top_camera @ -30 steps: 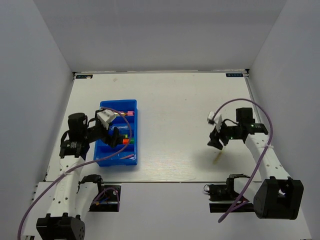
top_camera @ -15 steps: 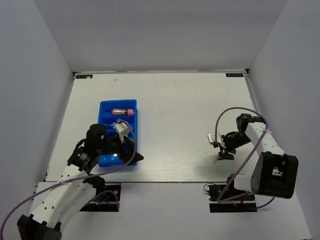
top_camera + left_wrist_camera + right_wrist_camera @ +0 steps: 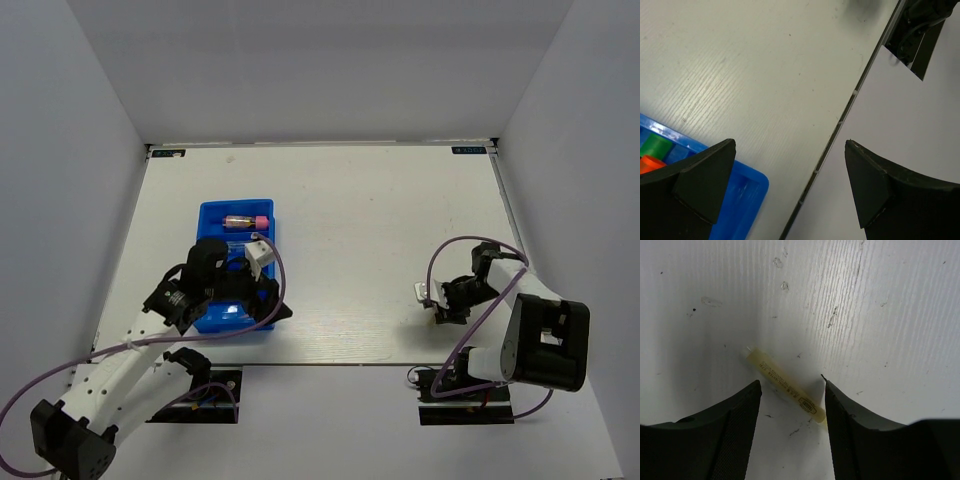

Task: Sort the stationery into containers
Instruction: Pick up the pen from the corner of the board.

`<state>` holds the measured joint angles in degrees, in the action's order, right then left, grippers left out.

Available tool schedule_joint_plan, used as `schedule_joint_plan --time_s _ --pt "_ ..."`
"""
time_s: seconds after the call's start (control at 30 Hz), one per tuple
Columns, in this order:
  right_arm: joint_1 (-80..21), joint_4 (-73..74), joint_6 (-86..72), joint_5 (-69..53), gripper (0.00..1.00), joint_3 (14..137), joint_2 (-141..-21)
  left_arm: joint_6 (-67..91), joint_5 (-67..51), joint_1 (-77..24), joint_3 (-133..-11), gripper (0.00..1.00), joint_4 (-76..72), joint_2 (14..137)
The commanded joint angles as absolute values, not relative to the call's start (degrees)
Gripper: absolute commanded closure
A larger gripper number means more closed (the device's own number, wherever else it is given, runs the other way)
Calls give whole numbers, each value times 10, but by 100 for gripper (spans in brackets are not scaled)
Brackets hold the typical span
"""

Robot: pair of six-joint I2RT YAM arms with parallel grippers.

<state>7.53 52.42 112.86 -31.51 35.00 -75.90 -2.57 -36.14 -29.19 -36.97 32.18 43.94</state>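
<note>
The blue tray (image 3: 236, 205) lies on the left of the table, with a pink tube (image 3: 247, 221) at its far end. My left gripper (image 3: 268, 303) hangs open and empty over the tray's near right corner (image 3: 742, 192). Green (image 3: 655, 145) and orange (image 3: 650, 163) highlighter ends show in the tray. My right gripper (image 3: 442, 312) is low at the table on the right. In the right wrist view it (image 3: 791, 380) is open, with a thin beige stick (image 3: 785, 387) lying slantwise on the table between its jaws. The stick's near end is touching or almost touching the right finger (image 3: 840, 410).
The table's near edge (image 3: 840, 122) runs just past the tray's corner. A black base bracket (image 3: 915, 30) sits beyond it. The arm mounts (image 3: 210, 392) (image 3: 465, 385) stand below the near edge. White walls close in the left, right and back sides.
My left arm swung from over the tray's middle to its near right corner. My right gripper came down from above the table and now straddles the beige stick.
</note>
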Motion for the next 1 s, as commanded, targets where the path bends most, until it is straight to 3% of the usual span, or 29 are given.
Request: schedule_joint_plan --time_s 0.0,0.1,0.2,0.23,0.4,0.77,0.87,0.9,0.97 --pt "85 459 1397 -296 43 323 -764 -33 -349 -308 -405 0 322 459" --pt "88 425 1431 -282 46 306 -768 -37 -324 -325 -416 0 326 473" --pt "92 450 1476 -256 58 307 -788 -44 -298 -347 -433 0 340 487" --pt "92 461 1497 -250 66 309 -794 -47 -288 -358 -442 0 348 490" --pt "93 575 1535 -189 66 358 -845 -49 -258 -385 -477 0 374 502" --pt "91 444 1488 -118 63 279 -829 -43 -212 -415 -542 0 423 498" --pt "91 446 1463 -97 72 274 -825 -40 -207 -417 -555 0 426 496" --pt "90 450 1456 -95 82 275 -825 -38 -207 -419 -557 0 427 497" --pt "91 456 1434 -89 91 279 -829 -35 -207 -420 -562 0 427 497"
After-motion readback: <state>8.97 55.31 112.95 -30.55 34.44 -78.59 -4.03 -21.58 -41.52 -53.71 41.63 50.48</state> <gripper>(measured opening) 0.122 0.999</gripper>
